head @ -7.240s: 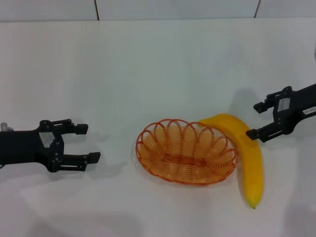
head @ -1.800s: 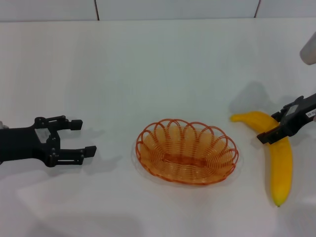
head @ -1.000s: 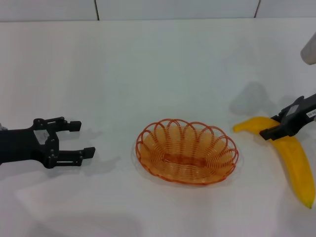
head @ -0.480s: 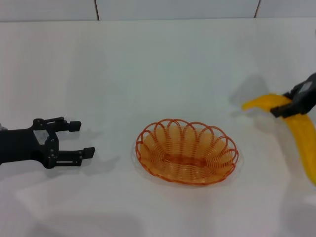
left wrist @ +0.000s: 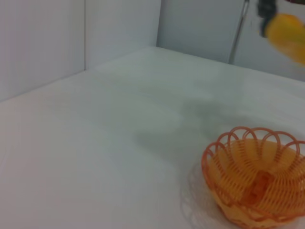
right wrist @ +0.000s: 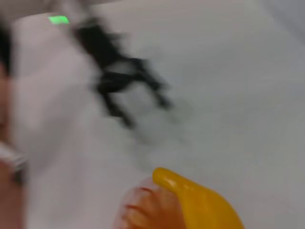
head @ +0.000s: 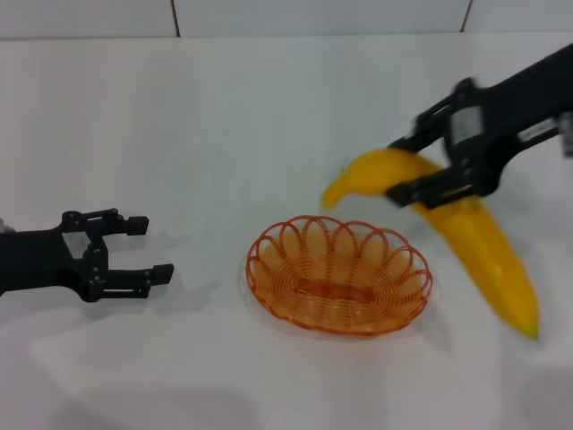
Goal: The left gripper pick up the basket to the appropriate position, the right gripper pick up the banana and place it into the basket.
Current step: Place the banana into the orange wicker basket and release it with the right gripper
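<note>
From the head view, the right gripper (head: 419,166) had swung in from the table's 3 o'clock edge and now hung in the air at about 1 o'clock from the basket (head: 339,274), its jaws closed across the banana (head: 457,228) near the stem end; half a second before, both had been far out at the right border. The banana's long body sloped down toward 4 o'clock, outside the basket rim, so the fruit was lifted and nearly over its target, but not yet in it. The basket sat on the table (head: 269,116) exactly where it had been all along, never picked up. The left gripper (head: 154,245) lay low at 9 o'clock from the basket, well apart from it, jaws spread wide and empty, unmoved. From the left wrist view, the basket (left wrist: 255,176) rested on the table with the banana (left wrist: 286,29) high beyond it. From the right wrist view, the banana's stem end (right wrist: 200,200) loomed close over a bit of orange rim, with the left gripper (right wrist: 162,98) farther off; the drop looked close.
</note>
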